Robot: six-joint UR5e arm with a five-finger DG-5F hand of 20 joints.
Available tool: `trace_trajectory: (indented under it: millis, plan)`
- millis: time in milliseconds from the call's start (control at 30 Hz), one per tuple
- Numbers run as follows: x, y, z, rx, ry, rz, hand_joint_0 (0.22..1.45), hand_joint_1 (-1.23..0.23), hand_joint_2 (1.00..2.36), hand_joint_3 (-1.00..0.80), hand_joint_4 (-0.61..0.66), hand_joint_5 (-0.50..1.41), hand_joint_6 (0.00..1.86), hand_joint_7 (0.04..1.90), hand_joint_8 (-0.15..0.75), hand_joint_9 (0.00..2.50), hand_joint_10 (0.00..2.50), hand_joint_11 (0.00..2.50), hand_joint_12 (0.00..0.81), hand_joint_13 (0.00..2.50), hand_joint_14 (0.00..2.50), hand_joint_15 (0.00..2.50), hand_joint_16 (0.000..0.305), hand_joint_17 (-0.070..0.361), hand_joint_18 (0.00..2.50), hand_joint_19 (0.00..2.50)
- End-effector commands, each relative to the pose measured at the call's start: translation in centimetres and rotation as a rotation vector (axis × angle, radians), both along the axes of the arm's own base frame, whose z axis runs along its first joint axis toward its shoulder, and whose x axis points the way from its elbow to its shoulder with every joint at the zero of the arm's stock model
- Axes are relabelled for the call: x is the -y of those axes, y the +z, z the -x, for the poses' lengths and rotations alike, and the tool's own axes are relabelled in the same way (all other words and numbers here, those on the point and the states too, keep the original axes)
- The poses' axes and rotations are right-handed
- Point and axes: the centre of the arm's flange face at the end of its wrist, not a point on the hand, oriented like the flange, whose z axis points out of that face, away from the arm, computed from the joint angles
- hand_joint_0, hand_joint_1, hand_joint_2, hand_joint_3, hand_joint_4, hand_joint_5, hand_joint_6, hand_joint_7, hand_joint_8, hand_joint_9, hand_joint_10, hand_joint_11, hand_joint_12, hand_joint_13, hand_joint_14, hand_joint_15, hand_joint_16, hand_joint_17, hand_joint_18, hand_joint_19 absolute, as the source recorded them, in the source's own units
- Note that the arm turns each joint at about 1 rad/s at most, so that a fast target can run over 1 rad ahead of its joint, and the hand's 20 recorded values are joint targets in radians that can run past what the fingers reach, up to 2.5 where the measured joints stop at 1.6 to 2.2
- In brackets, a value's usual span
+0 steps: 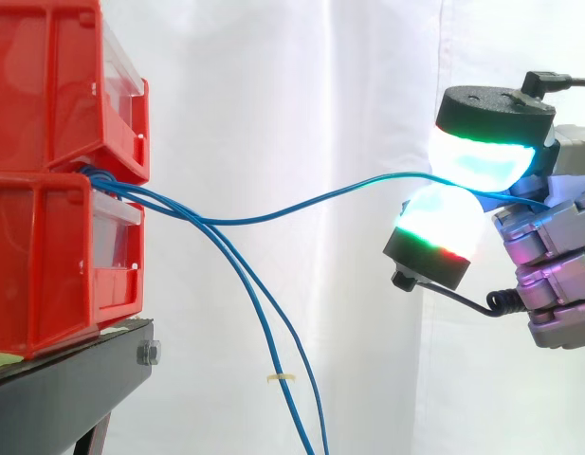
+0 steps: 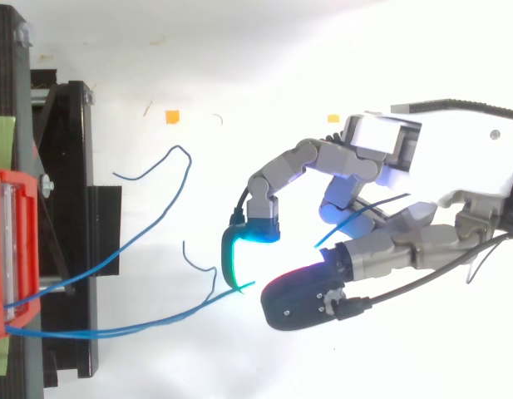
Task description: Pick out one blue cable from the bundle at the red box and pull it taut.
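- Two red bins point(image 1: 50, 190) sit stacked at the left on a black stand point(image 1: 64, 384), with a white curtain point(image 1: 301, 85) behind them.
- From above, the floor point(image 2: 239, 66) below is pale, with a small orange mark point(image 2: 170, 116) on it.
- A bundle of blue cables point(image 1: 117, 188) comes out between the two bins at their front edge.
- Most of them hang down as loose strands point(image 1: 273, 351), one of which carries a small white tie point(image 1: 281, 378).
- One blue cable point(image 1: 349, 186) leaves the bundle and runs right. It dips just past the bins, then rises in a soft curve, so it is not fully straight.
- The hand point(image 2: 389, 249) comes in from the right, well apart from the bins.
- Two glowing fingertips point(image 1: 482, 156) are closed on that cable, one pad above it and one below. The other fingers are curled back near the palm.
- From above, a short end of the cable sticks out past the pinch towards the palm.
- The bins and the strands' lower ends are cut off by the frame. Glare washes out the palm.
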Motion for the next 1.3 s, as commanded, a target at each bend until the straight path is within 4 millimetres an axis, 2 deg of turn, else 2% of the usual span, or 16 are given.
trace_trajectory:
  millis: [0,700,1267]
  plan:
    - [-0.01,-0.03,-0.01,0.0,0.0,0.0,0.71,-0.76,1.02,-0.14,-0.04,-0.14,0.94,0.94,0.325,1.36,2.26,1.05,0.375,1.08,2.5,0.93,0.048,0.108,1.34,1.68]
    - [-0.01,-0.03,-0.01,0.0,0.0,0.0,0.72,-0.76,1.02,-0.13,-0.03,-0.14,0.93,0.97,0.343,1.37,2.21,1.12,0.391,1.1,2.5,0.94,0.05,0.112,1.34,1.69]
    - [-0.01,-0.03,-0.01,0.0,0.0,0.0,0.72,-0.76,1.02,-0.13,-0.04,-0.14,0.93,0.96,0.34,1.38,2.19,1.09,0.382,1.1,2.5,0.93,0.05,0.111,1.34,1.65]
